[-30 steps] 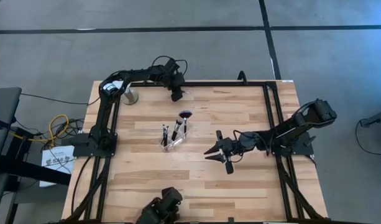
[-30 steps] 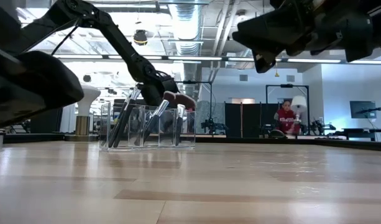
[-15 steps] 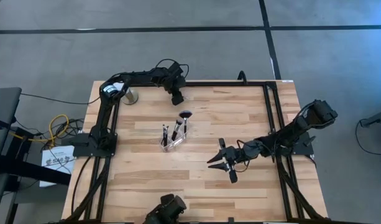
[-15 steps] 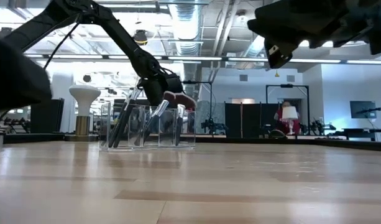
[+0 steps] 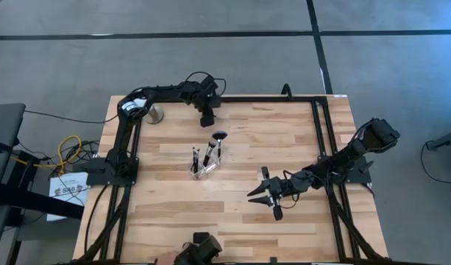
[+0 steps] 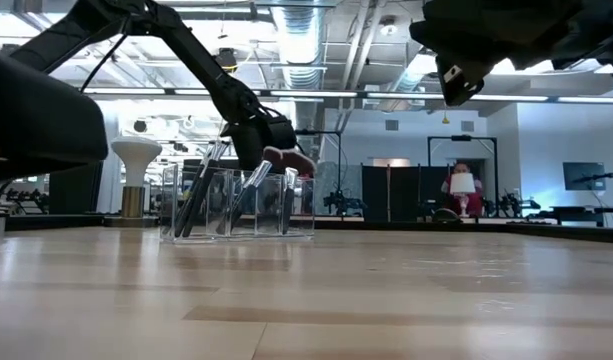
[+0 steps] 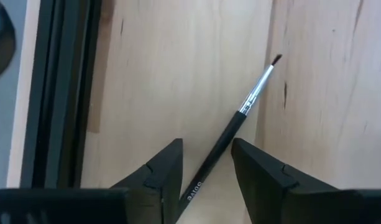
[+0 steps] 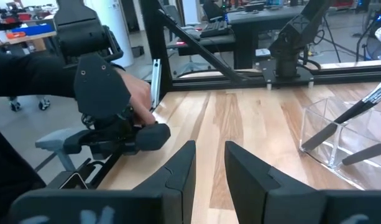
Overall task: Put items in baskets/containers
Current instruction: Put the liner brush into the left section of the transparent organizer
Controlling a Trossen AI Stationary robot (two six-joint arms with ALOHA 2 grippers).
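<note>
the left pincer (image 5: 209, 120) hangs over the far part of the wooden surface (image 5: 284, 132), beyond the clear container (image 5: 204, 166), near the black frame rail. its fingers (image 7: 162, 174) stand parted, gripping nothing. in the left wrist view a thin makeup brush (image 7: 237, 119) lies flat on the surface, its dark handle end running into the gap between the two fingers and its silvery ferrule and small bristle tip pointing away from the pincer; whether the fingers touch the handle cannot be told

the clear container stands near the middle of the surface, between the two pincers, with several brushes (image 6: 198, 190) leaning inside it, among them one with a wide head (image 5: 220, 137) at the end nearer the left pincer

the right pincer (image 5: 263, 196) hovers well to the side of the container, nearer the front edge, fingers (image 8: 179, 174) spread and empty. a white-domed stand (image 6: 137, 160) sits at the far corner beside the left arm's base
</note>
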